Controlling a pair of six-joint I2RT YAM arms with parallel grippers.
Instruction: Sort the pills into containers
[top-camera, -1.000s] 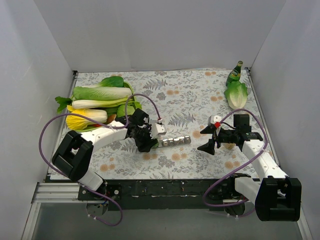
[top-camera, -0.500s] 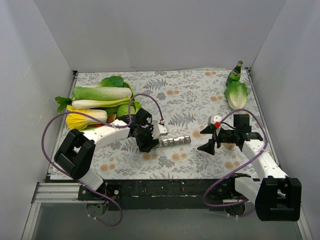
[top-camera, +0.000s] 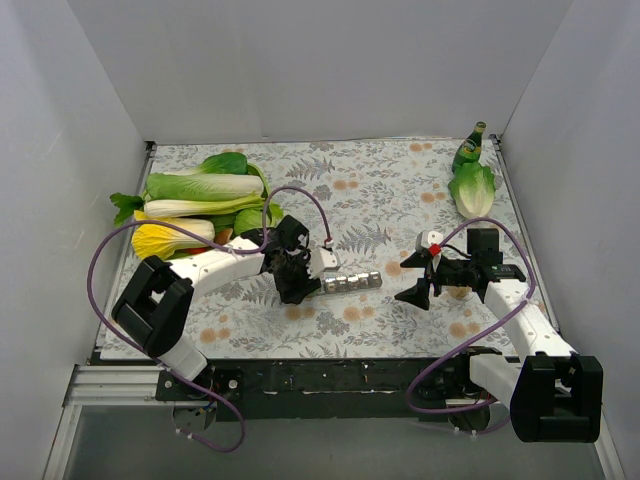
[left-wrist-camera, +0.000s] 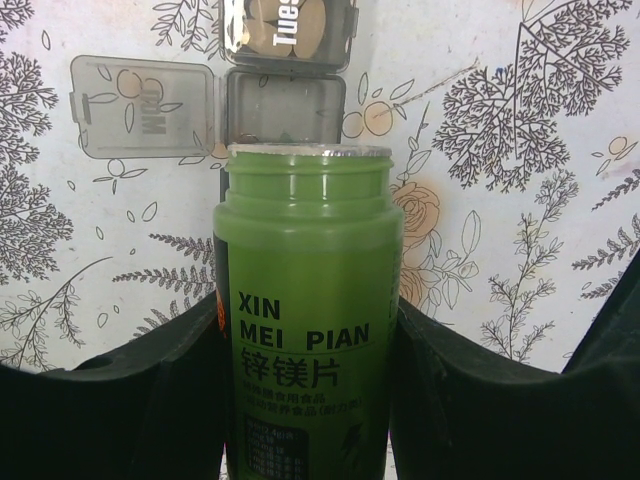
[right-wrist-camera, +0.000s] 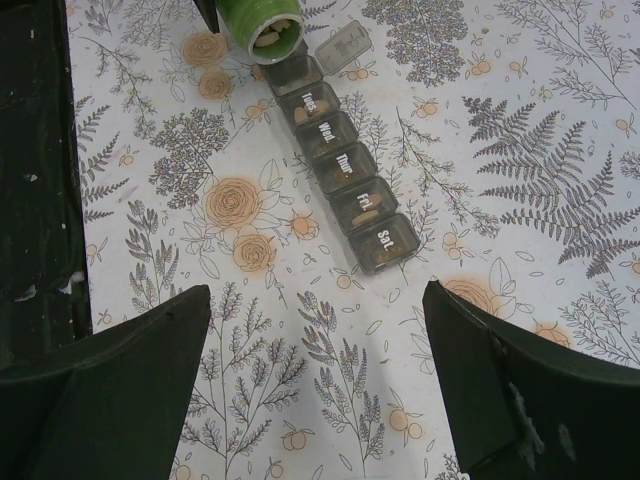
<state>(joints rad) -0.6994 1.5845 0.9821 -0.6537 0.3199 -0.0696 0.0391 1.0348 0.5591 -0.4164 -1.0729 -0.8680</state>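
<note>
Bottle (left-wrist-camera: 305, 300) in left hand (top-camera: 295, 280) has edged nearer the containers (right-wrist-camera: 340, 165)

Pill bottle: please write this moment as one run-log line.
left gripper: shut on pill bottle | bottle mouth: at open compartment of pill box | right gripper: open, empty

Landmark: grey translucent pill-box strip of square lidded cells (top-camera: 350, 282). Its left end is blocked: left gripper (top-camera: 297, 285) clamps a green plastic pill bottle (left-wrist-camera: 305, 300) over the flipped-open cell there. Right of the strip, the right gripper (top-camera: 412, 279) sits spread wide, clear of it. The floral tablecloth (top-camera: 370, 205) is bare behind and in front of the strip. A leafy cabbage pile (top-camera: 200, 200) lies far back-left of it. A green glass bottle (top-camera: 468, 148) and a pale lettuce head (top-camera: 472, 188) stand far back-right.
</note>
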